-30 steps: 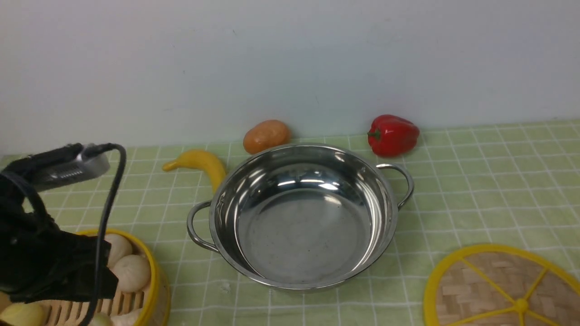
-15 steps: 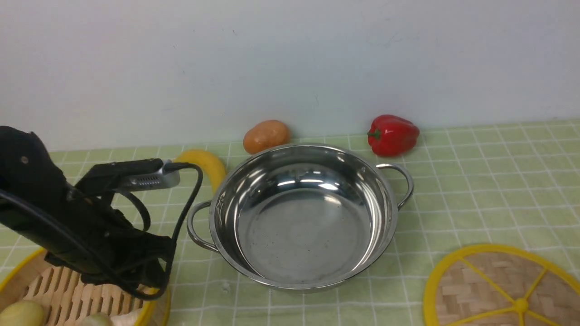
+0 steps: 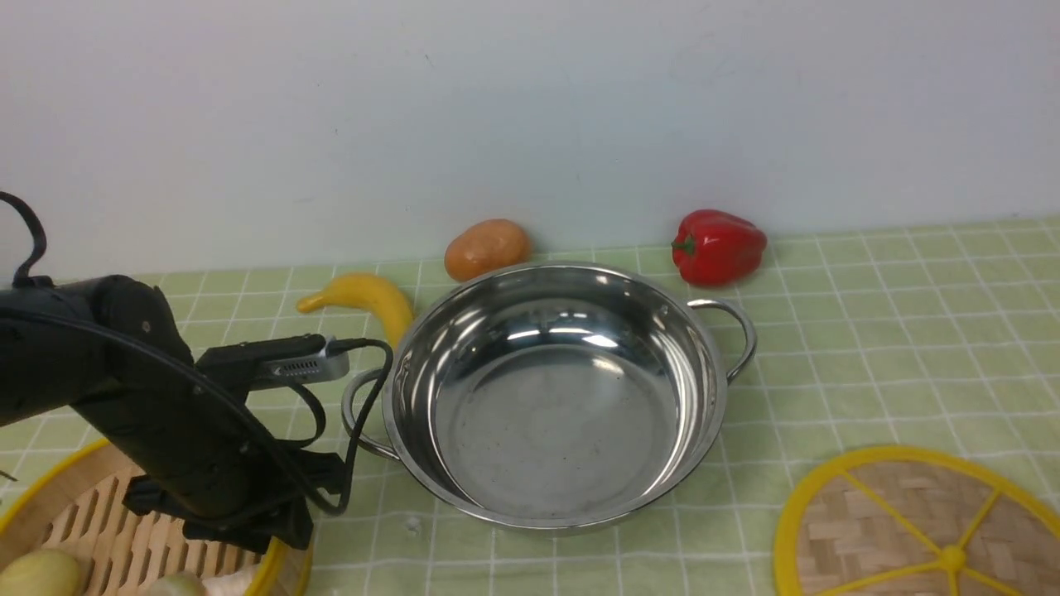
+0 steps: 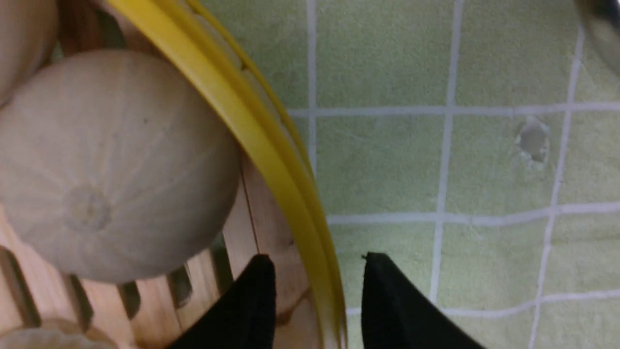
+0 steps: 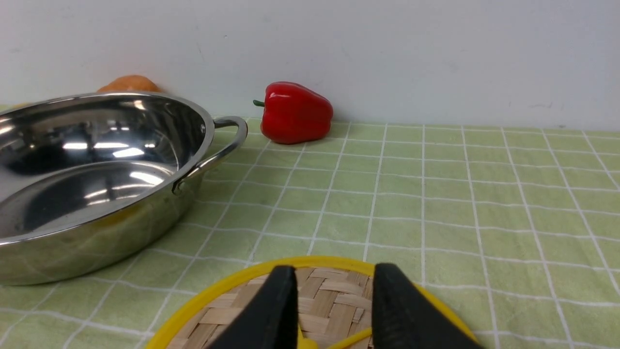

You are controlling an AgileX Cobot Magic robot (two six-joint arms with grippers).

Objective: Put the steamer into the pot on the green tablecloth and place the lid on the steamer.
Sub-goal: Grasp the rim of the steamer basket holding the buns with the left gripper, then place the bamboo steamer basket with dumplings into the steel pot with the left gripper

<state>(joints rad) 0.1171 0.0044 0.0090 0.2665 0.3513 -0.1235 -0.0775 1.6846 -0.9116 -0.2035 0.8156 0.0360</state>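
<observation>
The steamer [image 3: 50, 476] sits at the front left of the green tablecloth [image 3: 894, 331], partly under my left arm [image 3: 166, 430]. In the left wrist view my left gripper [image 4: 317, 257] is open and straddles the steamer's yellow rim [image 4: 271, 145]. One fingertip is inside over the slats near a white bun [image 4: 106, 165], and the other is outside over the cloth. The empty pot [image 3: 555, 397] stands mid-table. The lid [image 3: 903, 513] lies flat at the front right. My right gripper [image 5: 334, 266] hovers open well above the table, short of the lid [image 5: 334, 300], holding nothing.
A yellow banana [image 3: 368, 298], an orange-brown potato [image 3: 487, 248] and a red pepper [image 3: 719, 247] lie behind the pot along the white wall. The pot's left handle [image 3: 360, 414] is close to my left wrist and its cable.
My left arm has swung right across the steamer and dropped onto its right rim, now covering the buns seen earlier. The steamer, pot and lid have not moved.
</observation>
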